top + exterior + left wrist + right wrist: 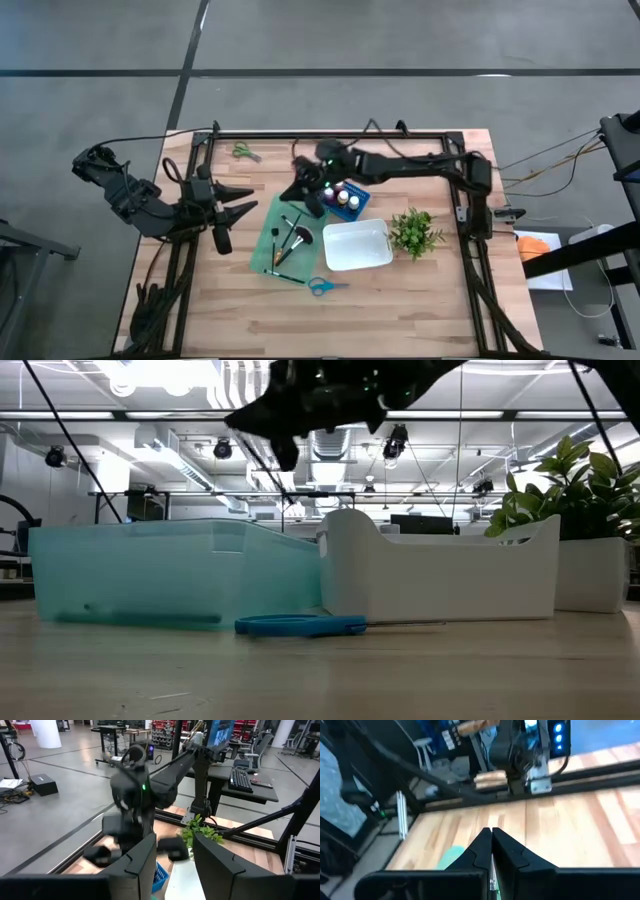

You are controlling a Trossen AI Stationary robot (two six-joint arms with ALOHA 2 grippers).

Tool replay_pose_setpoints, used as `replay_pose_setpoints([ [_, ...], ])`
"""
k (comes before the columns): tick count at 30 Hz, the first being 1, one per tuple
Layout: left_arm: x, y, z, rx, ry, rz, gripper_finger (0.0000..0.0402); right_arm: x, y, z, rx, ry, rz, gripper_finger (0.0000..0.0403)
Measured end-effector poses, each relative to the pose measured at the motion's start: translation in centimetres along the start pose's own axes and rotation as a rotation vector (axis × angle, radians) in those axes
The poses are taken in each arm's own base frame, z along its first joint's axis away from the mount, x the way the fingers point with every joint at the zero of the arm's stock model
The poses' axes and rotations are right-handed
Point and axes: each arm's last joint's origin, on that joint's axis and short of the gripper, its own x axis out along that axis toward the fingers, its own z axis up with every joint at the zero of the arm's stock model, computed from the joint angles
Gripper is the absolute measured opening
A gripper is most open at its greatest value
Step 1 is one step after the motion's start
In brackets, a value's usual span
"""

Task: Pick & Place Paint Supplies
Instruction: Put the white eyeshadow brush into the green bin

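My right gripper hovers over the far end of the teal tray, beside the blue bin of paint bottles. Its fingers are shut, with a thin pale sliver, seemingly a slim brush, between them. Several brushes lie in the teal tray. Blue-handled scissors lie flat on the table near the near edge and also show in the low view. Green-handled scissors lie by the far edge. My left gripper waits open, left of the teal tray. My right gripper is shut on what looks like a slim brush, pinched between the two fingers. Only a thin pale strip shows in the slit between them. The fingers hide which part of it they have and how it sits.
A white tray sits right of the teal one, with a small leafy plant beyond it. In the low view the teal tray and white tray stand side by side. A black frame rims the table.
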Motion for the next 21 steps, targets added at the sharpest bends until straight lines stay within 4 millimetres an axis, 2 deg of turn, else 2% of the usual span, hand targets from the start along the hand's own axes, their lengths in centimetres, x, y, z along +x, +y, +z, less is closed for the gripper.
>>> replay_pose_setpoints([
  [6,0.0,-0.1,0.0,0.001,0.012,-0.029,0.0137,3.1,0.3,-2.5,-0.081,0.123,-0.013,0.0007],
  [10,0.0,-0.1,-0.1,0.002,0.015,-0.036,0.0137,4.3,0.7,-3.7,-0.184,0.206,-0.043,0.0007],
  [16,0.0,-0.2,-0.1,0.005,0.030,-0.071,0.0137,4.9,0.8,-4.7,-0.266,0.260,-0.028,0.0007],
  [21,0.0,-0.2,-0.1,0.004,0.035,-0.084,0.0137,4.9,0.7,-5.0,-0.309,0.285,-0.088,0.0007],
])
